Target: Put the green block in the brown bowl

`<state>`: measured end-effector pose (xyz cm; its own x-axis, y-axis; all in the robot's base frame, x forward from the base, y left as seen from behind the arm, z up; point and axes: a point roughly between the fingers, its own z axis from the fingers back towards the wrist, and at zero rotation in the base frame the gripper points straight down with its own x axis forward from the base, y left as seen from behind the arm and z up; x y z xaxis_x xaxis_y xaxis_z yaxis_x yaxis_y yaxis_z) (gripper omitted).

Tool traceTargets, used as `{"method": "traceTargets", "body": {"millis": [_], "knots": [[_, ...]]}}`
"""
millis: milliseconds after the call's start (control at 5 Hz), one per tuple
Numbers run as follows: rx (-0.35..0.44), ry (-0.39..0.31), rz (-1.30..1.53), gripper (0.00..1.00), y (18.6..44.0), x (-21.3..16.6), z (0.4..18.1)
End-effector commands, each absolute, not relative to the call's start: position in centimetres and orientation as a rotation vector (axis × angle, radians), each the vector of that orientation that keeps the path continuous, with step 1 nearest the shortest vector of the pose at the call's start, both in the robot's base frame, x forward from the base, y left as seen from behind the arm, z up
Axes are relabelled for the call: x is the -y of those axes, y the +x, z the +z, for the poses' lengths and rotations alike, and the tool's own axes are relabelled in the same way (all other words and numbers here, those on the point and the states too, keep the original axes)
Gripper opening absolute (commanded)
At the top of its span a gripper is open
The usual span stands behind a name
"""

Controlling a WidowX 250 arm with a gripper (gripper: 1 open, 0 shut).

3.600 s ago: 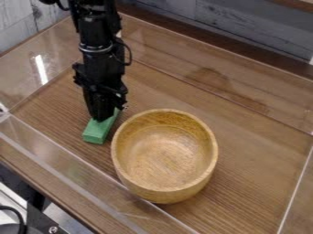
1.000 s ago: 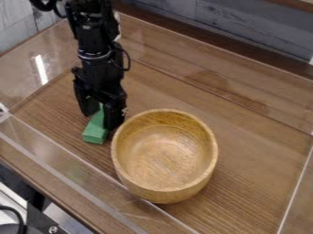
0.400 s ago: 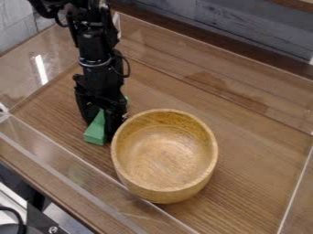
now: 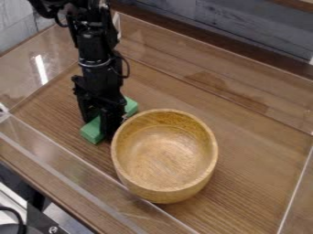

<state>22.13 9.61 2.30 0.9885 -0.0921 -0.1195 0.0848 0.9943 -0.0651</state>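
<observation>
The green block (image 4: 91,133) lies on the wooden table just left of the brown bowl (image 4: 164,113), with both its ends showing past the fingers. My black gripper (image 4: 104,121) points straight down over it. The fingers have drawn in against the block's sides, and the block still rests on the table. The large, round, light wooden bowl stands upright with nothing in its hollow, its rim close to my right finger. The middle of the block is hidden behind the gripper.
A low clear plastic wall (image 4: 73,174) runs along the front and left of the wooden table (image 4: 232,101). A grey panel (image 4: 244,23) stands at the back. Dark cables (image 4: 18,219) lie outside the front left corner.
The gripper has come down over the block with its fingers open on either side. In the last moment the fingers have narrowed onto it. The block has turned a little; the bowl has not moved.
</observation>
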Motion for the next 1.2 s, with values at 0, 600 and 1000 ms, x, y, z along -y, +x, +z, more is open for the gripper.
{"method": "traceTargets", "body": {"millis": [0,600,1000], "knots": [[-0.073,-0.031,-0.08,0.0,22.8,-9.7,4.4],[-0.071,-0.028,-0.033,0.0,22.8,-9.0,7.0],[-0.066,-0.024,0.021,0.0,22.6,-8.0,9.9]]}}
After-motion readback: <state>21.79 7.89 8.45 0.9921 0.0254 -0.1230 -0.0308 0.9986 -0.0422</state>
